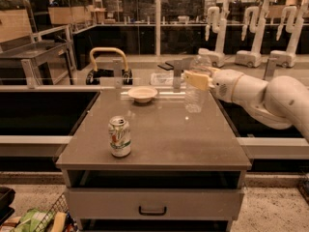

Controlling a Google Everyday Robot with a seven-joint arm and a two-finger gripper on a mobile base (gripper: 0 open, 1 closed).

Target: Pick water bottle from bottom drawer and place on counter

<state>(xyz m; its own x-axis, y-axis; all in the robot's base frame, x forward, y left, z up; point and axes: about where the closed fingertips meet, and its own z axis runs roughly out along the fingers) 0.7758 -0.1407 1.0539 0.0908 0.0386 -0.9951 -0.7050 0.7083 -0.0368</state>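
Note:
The water bottle, clear ribbed plastic, is upright at the far right of the counter, its base well above the surface. My gripper reaches in from the right and is shut on the bottle's upper body. The white arm runs off the right edge. The bottom drawer below the counter is pushed in.
A silver-and-green soda can stands near the counter's front left. A small white bowl sits at the far edge. A tan-handled black object is behind on the ledge. Pale ledges flank the unit. Bagged items lie on the floor at bottom left.

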